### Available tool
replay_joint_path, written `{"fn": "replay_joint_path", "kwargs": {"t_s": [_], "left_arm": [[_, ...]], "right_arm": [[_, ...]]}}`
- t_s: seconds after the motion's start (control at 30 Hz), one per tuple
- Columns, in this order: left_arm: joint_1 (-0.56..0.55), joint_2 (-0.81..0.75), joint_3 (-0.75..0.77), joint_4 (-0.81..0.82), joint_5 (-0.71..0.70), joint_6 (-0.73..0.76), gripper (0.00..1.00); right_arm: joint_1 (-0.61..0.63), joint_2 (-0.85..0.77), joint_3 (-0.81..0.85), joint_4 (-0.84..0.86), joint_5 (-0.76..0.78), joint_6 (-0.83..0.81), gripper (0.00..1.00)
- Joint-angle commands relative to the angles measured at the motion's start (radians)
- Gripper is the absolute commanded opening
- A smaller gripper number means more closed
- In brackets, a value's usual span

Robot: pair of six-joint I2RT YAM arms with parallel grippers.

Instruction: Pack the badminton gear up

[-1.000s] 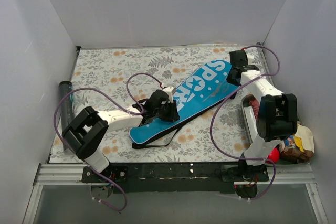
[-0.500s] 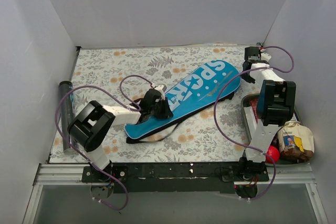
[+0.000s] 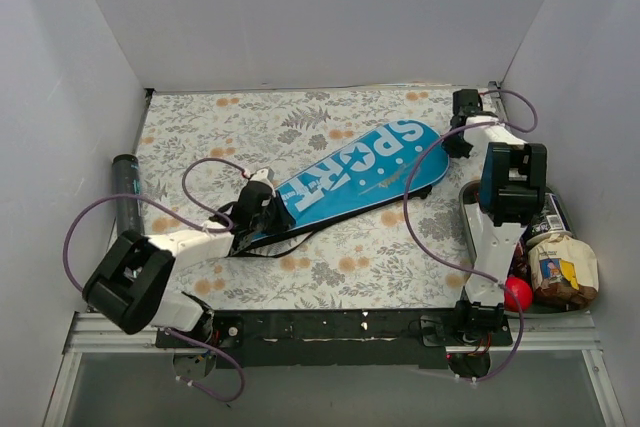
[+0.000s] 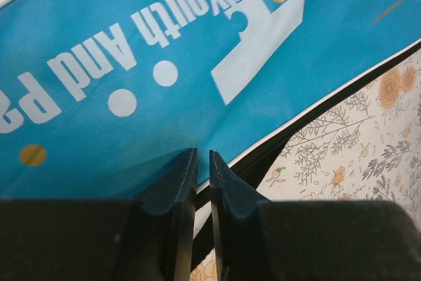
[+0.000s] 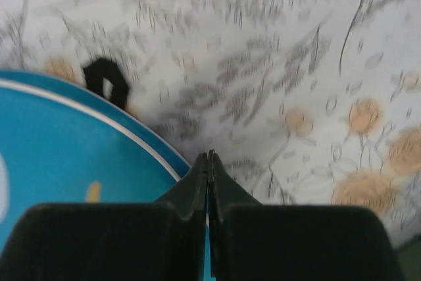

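Observation:
The long blue cover (image 3: pixel 350 182) lettered "SPORT" lies slantwise on the flowered cloth. My left gripper (image 3: pixel 262 207) is at its narrow lower-left end. In the left wrist view the jaws (image 4: pixel 202 153) are pinched on the cover's (image 4: pixel 131 44) white-and-black edge. My right gripper (image 3: pixel 455 142) is at the cover's wide right end. In the right wrist view its fingers (image 5: pixel 209 154) are shut together just past the cover's rim (image 5: pixel 59 143), with nothing seen between them. A black tube (image 3: pixel 126 197) lies by the left wall. No rackets or shuttlecocks are in view.
A tray (image 3: pixel 470 217) at the right edge holds a red ball (image 3: pixel 518 293), a food packet (image 3: pixel 560 267) and a can. A black strap trails from the cover's near side (image 3: pixel 330 229). White walls close in the left, back and right.
The cover has slid left and turned flatter, drawn along by my left gripper as that arm pulled back to the left. My right gripper swung away from the wide end, then back beside it.

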Motion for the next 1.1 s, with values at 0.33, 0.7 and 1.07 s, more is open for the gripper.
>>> {"fn": "replay_joint_path", "kwargs": {"t_s": [0.33,0.7,1.07], "left_arm": [[0.021,-0.351,-0.055,-0.093,-0.094,-0.026,0.17],[0.021,-0.308,-0.038,-0.061,-0.034,-0.027,0.18],[0.021,-0.340,-0.066,-0.064,-0.034,-0.021,0.18]], "right_arm": [[0.274,-0.777,-0.671,0.176,0.009,-0.054,0.09],[0.302,-0.627,-0.614,0.161,-0.182,-0.138,0.01],[0.303,-0.546,-0.616,0.224,-0.247,-0.148,0.01]]}}
